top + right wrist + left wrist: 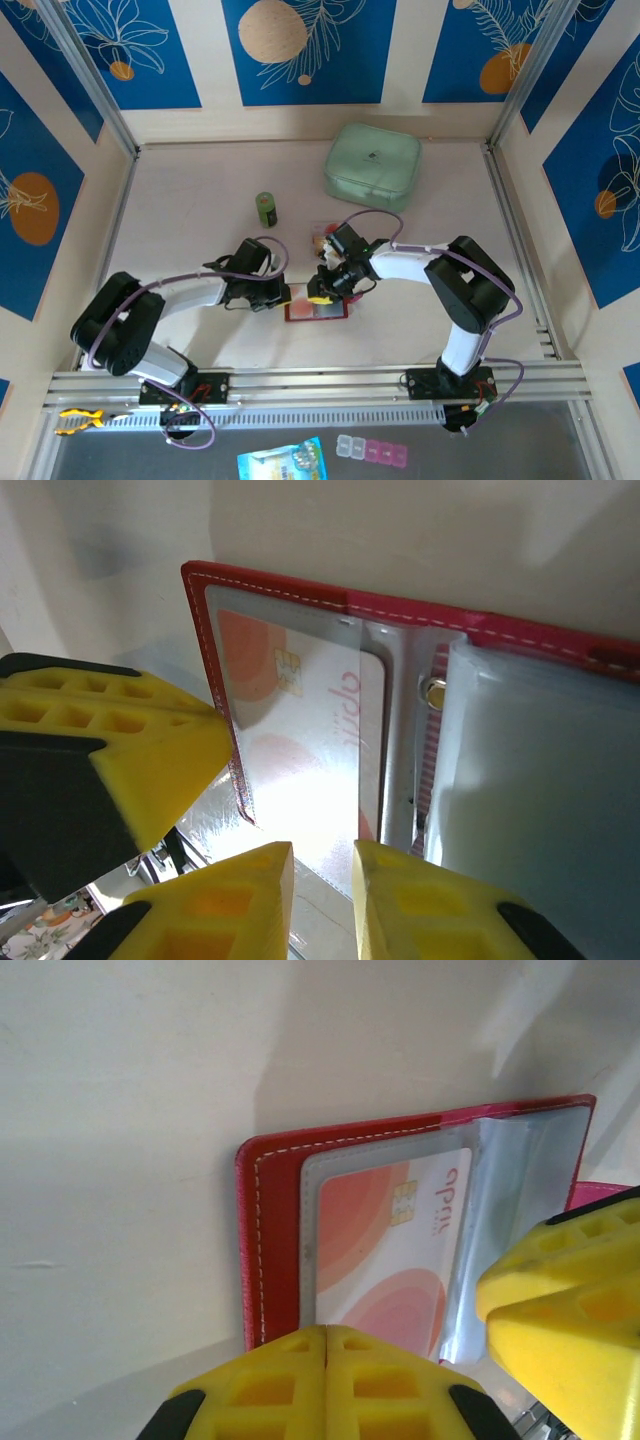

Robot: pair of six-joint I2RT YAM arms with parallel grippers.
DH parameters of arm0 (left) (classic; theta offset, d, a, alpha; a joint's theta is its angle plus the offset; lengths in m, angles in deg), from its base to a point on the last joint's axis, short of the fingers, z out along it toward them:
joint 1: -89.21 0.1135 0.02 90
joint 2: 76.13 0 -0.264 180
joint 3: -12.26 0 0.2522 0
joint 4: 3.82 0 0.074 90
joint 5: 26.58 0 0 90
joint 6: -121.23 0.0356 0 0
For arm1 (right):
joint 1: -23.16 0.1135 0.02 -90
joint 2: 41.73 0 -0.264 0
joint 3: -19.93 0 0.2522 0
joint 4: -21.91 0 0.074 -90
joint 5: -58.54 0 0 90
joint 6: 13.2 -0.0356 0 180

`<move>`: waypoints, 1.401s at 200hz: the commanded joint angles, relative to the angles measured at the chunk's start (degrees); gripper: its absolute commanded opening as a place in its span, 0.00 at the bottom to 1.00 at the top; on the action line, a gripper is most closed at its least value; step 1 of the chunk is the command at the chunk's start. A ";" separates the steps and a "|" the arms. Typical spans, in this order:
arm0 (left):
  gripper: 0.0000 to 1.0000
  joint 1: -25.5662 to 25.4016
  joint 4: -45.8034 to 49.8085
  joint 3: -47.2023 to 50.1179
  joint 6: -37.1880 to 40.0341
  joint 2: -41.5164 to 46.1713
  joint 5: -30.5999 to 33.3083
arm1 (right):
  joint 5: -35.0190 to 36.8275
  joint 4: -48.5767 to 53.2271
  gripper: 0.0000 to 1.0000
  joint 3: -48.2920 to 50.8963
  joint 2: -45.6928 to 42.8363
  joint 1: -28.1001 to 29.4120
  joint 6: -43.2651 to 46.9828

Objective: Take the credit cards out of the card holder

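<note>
At mid-table, card holder (318, 312) lying open, one credit card (385, 1250) tucked in its clear pocket (300, 730); left gripper (327, 1332) pinched shut at its edge; right gripper (322, 855) slightly parted, covering pocket corner; green can (265, 208), mint case (372, 165) behind, well apart.

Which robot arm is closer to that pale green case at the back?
Right. The right gripper works over the red wallet, in front of the green case; the left gripper is further to the left.
</note>
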 commanded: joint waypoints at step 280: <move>0.04 0.53 2.05 0.24 1.80 -3.75 0.47 | 1.65 -1.70 0.21 1.22 -0.99 -0.21 0.08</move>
